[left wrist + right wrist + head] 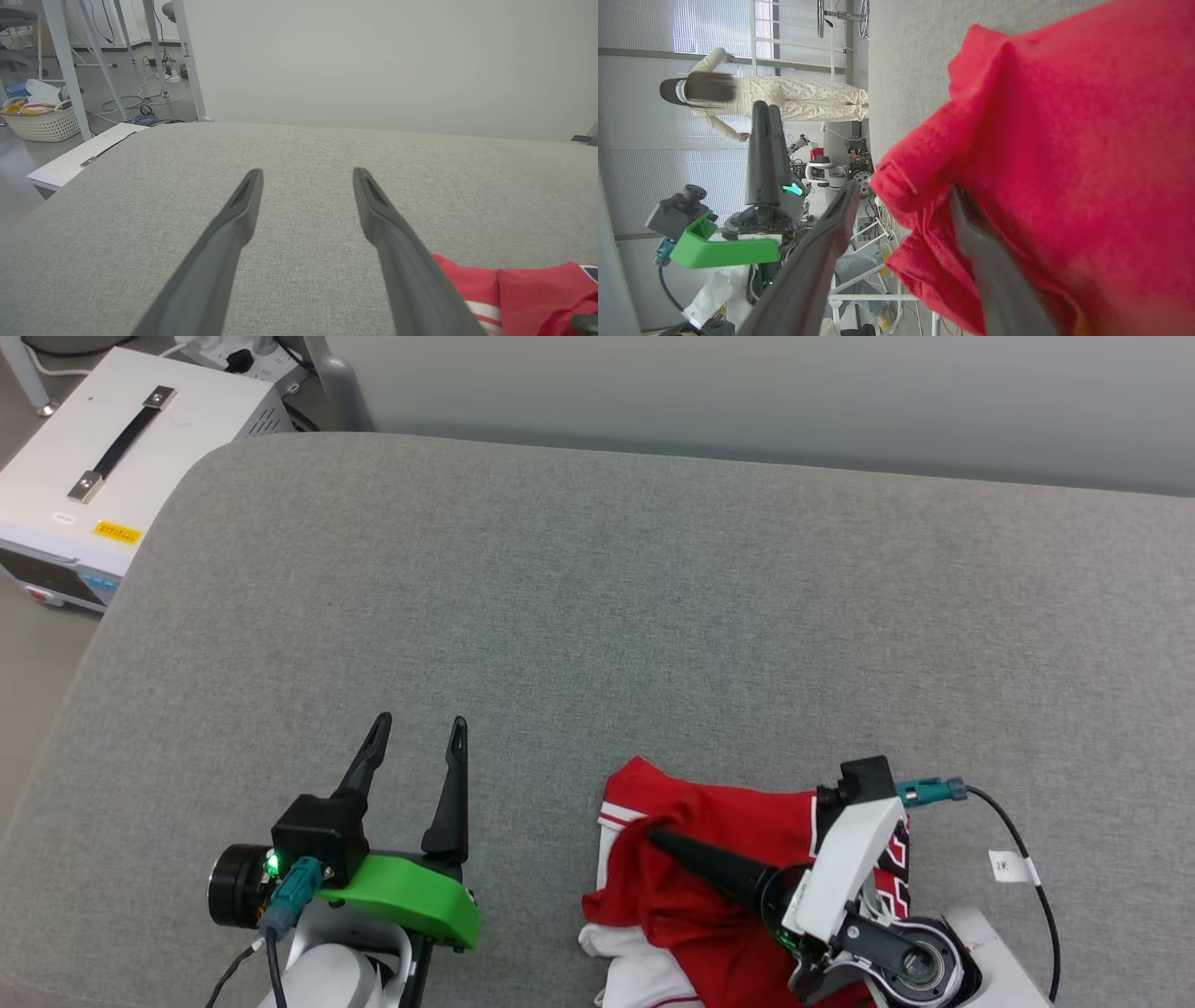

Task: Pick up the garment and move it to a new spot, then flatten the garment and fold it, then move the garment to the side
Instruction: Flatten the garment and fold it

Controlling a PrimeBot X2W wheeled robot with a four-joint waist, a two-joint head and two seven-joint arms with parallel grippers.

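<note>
The garment point(709, 896) lies crumpled at the near edge of the grey surface point(653, 597), right of the middle. The right hand point(903, 189) lies across it with its fingers apart and red cloth draped against one finger, not pinched, so this is likely a set-down. The left hand point(417, 733) hovers beside it, fingers spread, probably ready to help flatten it.

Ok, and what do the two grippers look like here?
Both have two long, dark, tapering fingers. The left gripper has a bright green bracket, a black block, a lit green light and a teal plug on a dark cable. The right gripper has a white bracket, a black block, a teal plug and a black cable carrying a white tag.
</note>
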